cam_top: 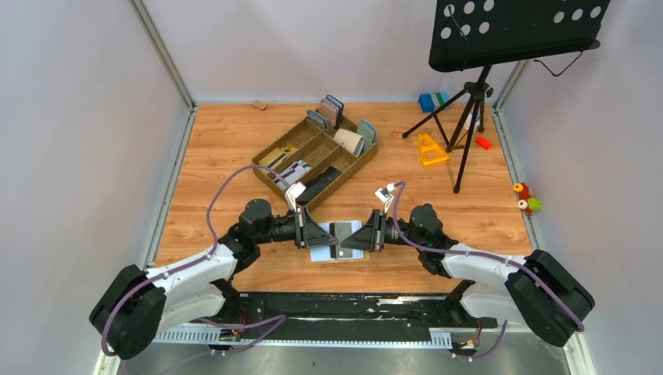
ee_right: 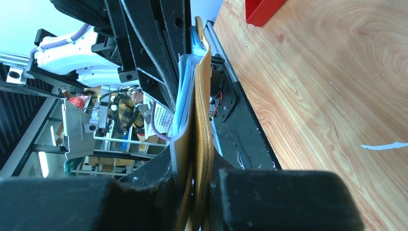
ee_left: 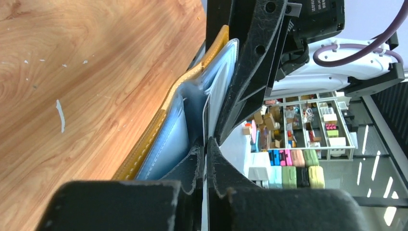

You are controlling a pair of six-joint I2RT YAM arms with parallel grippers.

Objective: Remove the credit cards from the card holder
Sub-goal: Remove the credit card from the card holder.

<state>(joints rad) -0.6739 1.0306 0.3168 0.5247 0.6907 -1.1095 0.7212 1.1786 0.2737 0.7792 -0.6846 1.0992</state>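
Observation:
The mustard-yellow card holder (cam_top: 324, 252) is held open above the table between my two grippers, its grey-blue lining facing up. My left gripper (cam_top: 331, 234) is shut on the thin pale edge of a credit card (ee_left: 205, 185) that stands in the holder's slots. The yellow cover (ee_left: 159, 130) lies just left of the fingers (ee_left: 190, 166). My right gripper (cam_top: 353, 235) is shut on the card holder's yellow cover (ee_right: 202, 106), which runs up between its fingers (ee_right: 159, 168). The two grippers face each other, nearly touching.
A brown divided tray (cam_top: 275, 173) with upright wallets and a long black slab stands behind the grippers. A music-stand tripod (cam_top: 469, 101), a yellow triangle piece (cam_top: 430, 148) and small toys (cam_top: 525, 199) are at the right. A red basket corner (ee_right: 262, 9) shows in the right wrist view.

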